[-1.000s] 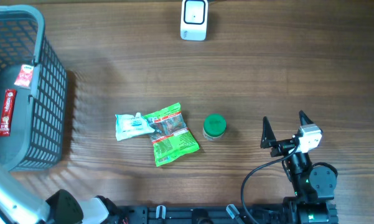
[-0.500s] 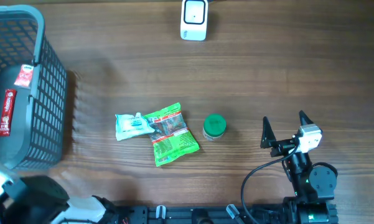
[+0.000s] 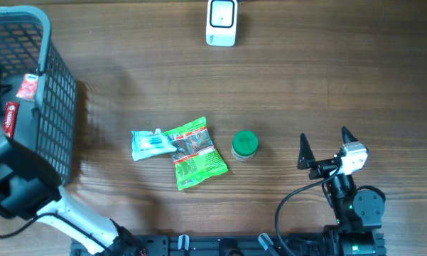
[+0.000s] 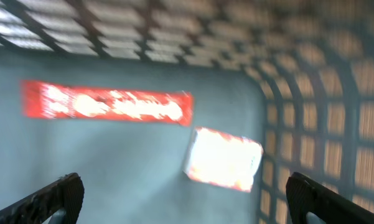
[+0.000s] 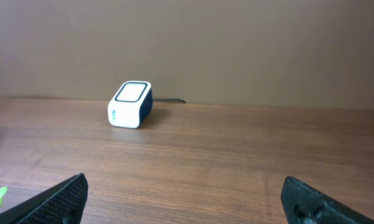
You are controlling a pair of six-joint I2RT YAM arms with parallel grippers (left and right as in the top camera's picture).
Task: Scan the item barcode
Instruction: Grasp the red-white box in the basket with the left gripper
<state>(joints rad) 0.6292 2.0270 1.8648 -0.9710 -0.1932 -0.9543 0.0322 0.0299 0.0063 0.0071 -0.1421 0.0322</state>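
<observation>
Hovering over basket, both grippers wide

Left gripper (image 4: pixel 187 196) hangs above the grey mesh basket (image 3: pixel 60 107), fingers apart, nothing held. Basket contents: long red packet (image 4: pixel 106 102) lying flat, small red-and-white packet (image 4: pixel 224 158) just beside it (print blurred). Right gripper (image 3: pixel 324 136) sits low on the right, fingers apart. Barcode scanner (image 3: pixel 222 21) at the far edge; green snack pouch (image 3: pixel 195 153) mid-table.

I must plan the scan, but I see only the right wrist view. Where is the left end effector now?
Observer: The left end effector points into the grey basket, jaws open and empty.
Operator: What lies in the basket?
Observer: A long red packet and a smaller red-and-white packet.
Operator: Which item is nearest my right end effector?
Observer: A green-lidded jar, standing on the table beside a green pouch.
</observation>
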